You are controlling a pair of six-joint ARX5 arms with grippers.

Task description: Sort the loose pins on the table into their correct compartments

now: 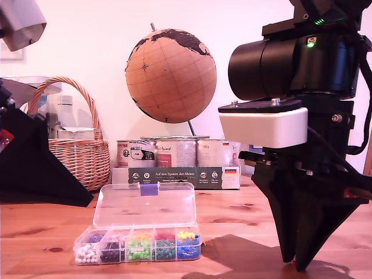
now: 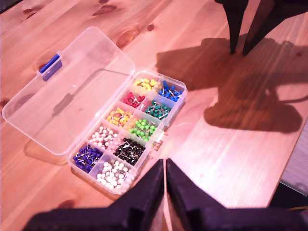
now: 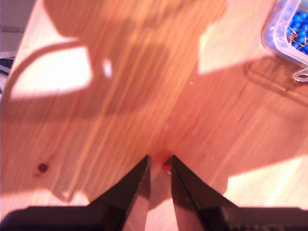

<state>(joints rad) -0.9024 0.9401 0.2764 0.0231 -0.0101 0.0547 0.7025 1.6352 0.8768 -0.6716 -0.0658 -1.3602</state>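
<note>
A clear plastic box (image 1: pixel 139 244) lies open on the pine table (image 1: pixel 46 232), its lid (image 2: pixel 67 101) tilted back. Its compartments (image 2: pixel 130 130), in two rows, hold pins sorted by colour. One loose red pin (image 3: pixel 166 168) lies on the wood between the tips of my second gripper (image 3: pixel 160 161), whose jaws stand slightly apart. That gripper (image 1: pixel 299 266) touches down at the exterior view's right, beside the box's blue-pin end (image 3: pixel 291 29). My first gripper (image 2: pixel 165 166) hovers shut above the box's white-pin end, with nothing seen in it. Its arm (image 1: pixel 35 163) is at the exterior view's left.
Behind the box stand a wicker basket (image 1: pixel 75 145), a cork globe (image 1: pixel 170 75), a row of tins (image 1: pixel 168 152) and a dark-labelled carton (image 1: pixel 186 177). The second gripper (image 2: pixel 240 48) casts a broad shadow on the wood.
</note>
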